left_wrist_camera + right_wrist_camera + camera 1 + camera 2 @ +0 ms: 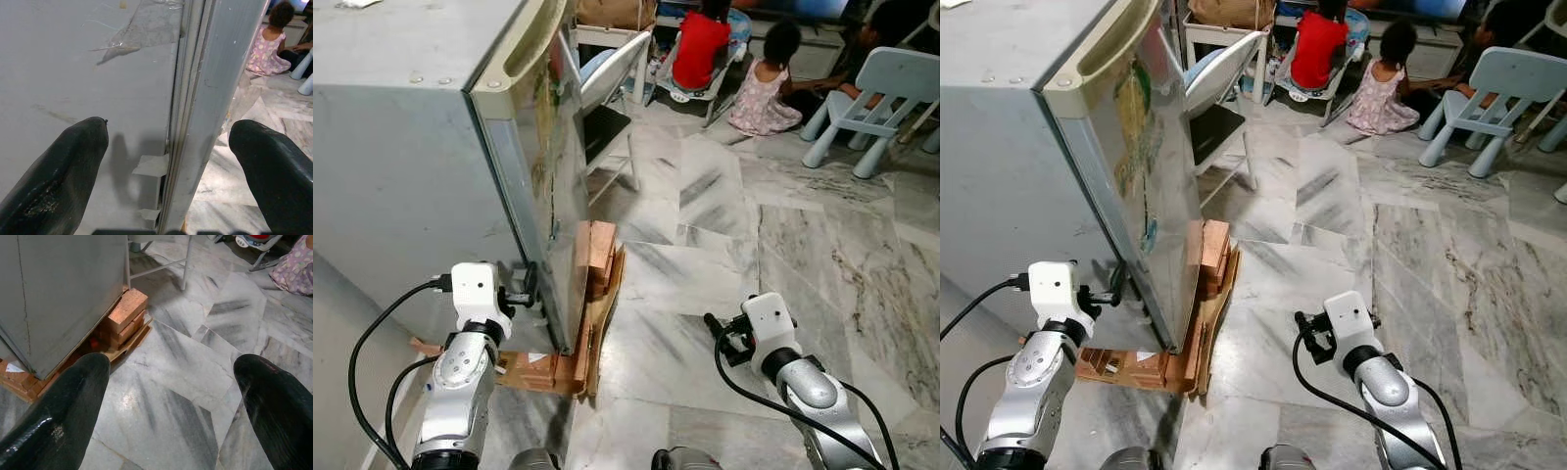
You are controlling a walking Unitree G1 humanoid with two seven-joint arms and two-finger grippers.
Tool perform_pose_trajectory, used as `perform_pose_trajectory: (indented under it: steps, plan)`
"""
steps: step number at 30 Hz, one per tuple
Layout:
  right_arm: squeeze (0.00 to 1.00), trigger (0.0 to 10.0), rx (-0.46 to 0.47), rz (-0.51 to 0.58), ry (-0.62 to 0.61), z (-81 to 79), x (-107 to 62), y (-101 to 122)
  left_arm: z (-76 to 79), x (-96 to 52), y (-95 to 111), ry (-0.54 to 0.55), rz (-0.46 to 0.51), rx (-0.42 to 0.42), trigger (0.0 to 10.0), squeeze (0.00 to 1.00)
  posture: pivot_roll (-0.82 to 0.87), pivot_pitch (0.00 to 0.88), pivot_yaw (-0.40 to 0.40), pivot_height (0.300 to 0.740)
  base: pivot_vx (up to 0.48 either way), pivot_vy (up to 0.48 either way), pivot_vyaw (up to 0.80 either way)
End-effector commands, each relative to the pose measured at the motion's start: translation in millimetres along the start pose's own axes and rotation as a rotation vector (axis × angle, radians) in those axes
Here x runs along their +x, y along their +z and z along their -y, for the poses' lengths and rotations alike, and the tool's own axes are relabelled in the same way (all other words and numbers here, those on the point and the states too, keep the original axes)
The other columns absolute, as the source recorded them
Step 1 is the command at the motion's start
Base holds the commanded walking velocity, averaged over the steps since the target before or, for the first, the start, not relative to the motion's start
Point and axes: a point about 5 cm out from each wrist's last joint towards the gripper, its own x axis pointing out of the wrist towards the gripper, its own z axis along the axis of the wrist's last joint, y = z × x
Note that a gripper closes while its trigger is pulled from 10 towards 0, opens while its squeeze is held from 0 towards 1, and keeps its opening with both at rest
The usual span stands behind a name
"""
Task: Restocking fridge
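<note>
The left claw (168, 161) is open, with its two black fingers (58, 171) spread wide on each side of the fridge door's edge (215, 98), low down near the bottom corner. One finger sits by the grey side wall of the fridge (391, 166) and the other is out past the front of the door (548, 147). The fingers do not squeeze the door yet. The right claw (171, 396) is open too and holds nothing; it hangs over the marble floor (783, 245), pointing toward the fridge's low front corner. The fridge stands on red bricks (124, 311) and bits of cardboard (602, 313), and its door looks shut or almost shut. The door is big, stiff and likely heavy, and its smooth metal may be slippery, so a grab on the thin edge could slide off. A better place to hold looks like the long groove handle (524, 44) along the top edge of the door, but it is high up. The bricks might let the fridge wobble if it is pulled hard. Farther back some people (764, 78) sit on the floor near a pale blue chair (876, 88) and a folding chair (612, 73).
</note>
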Motion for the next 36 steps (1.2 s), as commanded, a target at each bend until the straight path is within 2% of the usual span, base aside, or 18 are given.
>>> perform_pose_trajectory:
  steps: [1, 5, 7, 8, 10, 11, 13, 14, 15, 16, 17, 25, 33, 36]
  plan:
    - [0.00, 10.0, -0.004, -0.006, 0.003, 2.0, 0.3, -1.0, 5.3, 2.5, 5.0, -0.029, 0.014, -0.011, 10.0, 0.00, -0.03, 0.055, -0.049, 0.740, 0.000, 0.000, 0.00]
    - [0.00, 10.0, -0.005, -0.005, 0.003, 2.2, 0.8, -0.9, 11.2, 3.7, 11.2, -0.074, 0.038, -0.039, 10.0, 0.00, -0.03, 0.054, -0.049, 0.740, 0.000, 0.000, 0.00]
    - [0.00, 10.0, -0.005, -0.005, 0.002, 2.3, 1.3, -0.7, 23.3, 7.4, 17.8, -0.152, 0.052, -0.061, 10.0, 0.00, -0.03, 0.054, -0.049, 0.740, 0.000, 0.000, 0.00]
    - [0.00, 10.0, -0.005, -0.005, 0.002, 2.3, 1.3, -0.7, 23.3, 7.4, 17.8, -0.152, 0.052, -0.061, 10.0, 0.00, -0.03, 0.054, -0.049, 0.740, 0.000, 0.000, 0.00]
    - [0.00, 10.0, -0.005, -0.004, 0.003, 2.1, 1.7, -0.3, 37.3, 13.5, 21.1, -0.223, 0.050, -0.059, 10.0, 0.00, -0.03, 0.054, -0.049, 0.740, 0.000, 0.000, 0.00]
    - [0.00, 10.0, -0.004, -0.004, 0.004, 2.0, 1.7, -0.3, 43.9, 15.5, 21.9, -0.257, 0.047, -0.053, 10.0, 0.00, -0.03, 0.054, -0.048, 0.740, 0.000, 0.000, 0.00]
    - [0.00, 10.0, -0.004, -0.004, 0.004, 2.0, 1.7, -0.3, 43.9, 15.5, 21.9, -0.257, 0.047, -0.053, 10.0, 0.00, -0.03, 0.054, -0.048, 0.740, 0.000, 0.000, 0.00]
    - [0.00, 10.0, -0.003, -0.005, 0.004, 1.8, 1.6, -0.4, 50.9, 17.3, 22.4, -0.292, 0.045, -0.044, 10.0, 0.00, -0.03, 0.055, -0.046, 0.740, 0.000, 0.000, 0.00]
    - [0.00, 10.0, -0.003, -0.005, 0.004, 1.8, 1.6, -0.4, 50.9, 17.3, 22.4, -0.292, 0.045, -0.044, 10.0, 0.00, -0.03, 0.055, -0.046, 0.740, 0.000, 0.000, 0.00]
    - [0.00, 10.0, -0.002, -0.006, 0.005, 1.1, 1.5, -0.6, 61.5, 20.6, 22.4, -0.332, 0.041, -0.011, 10.0, 0.00, -0.04, 0.057, -0.045, 0.740, 0.000, 0.000, 0.00]
    - [0.00, 10.0, -0.001, -0.006, 0.006, 0.7, 1.4, -0.7, 64.4, 22.2, 22.1, -0.335, 0.043, 0.015, 10.0, 0.00, -0.04, 0.058, -0.044, 0.740, 0.000, 0.000, 0.00]
    - [0.00, 10.0, 0.002, -0.008, 0.006, -0.2, 0.5, -1.4, 51.5, 29.0, 18.1, -0.238, 0.009, 0.039, 10.0, 0.00, -0.04, 0.060, -0.040, 0.740, 0.000, 0.000, 0.00]
    - [0.00, 10.0, 0.052, 0.046, 0.122, -4.9, 1.6, 7.8, 29.4, 12.4, -0.6, -0.166, -0.054, 0.047, 10.0, 0.00, -0.03, 0.061, -0.039, 0.740, 0.000, 0.000, 0.00]
    - [0.00, 10.0, 0.037, 0.033, 0.126, -5.9, 3.4, 6.3, 28.7, 14.0, -0.4, -0.159, -0.052, 0.045, 10.0, 0.00, -0.03, 0.061, -0.047, 0.740, 0.000, 0.000, 0.00]
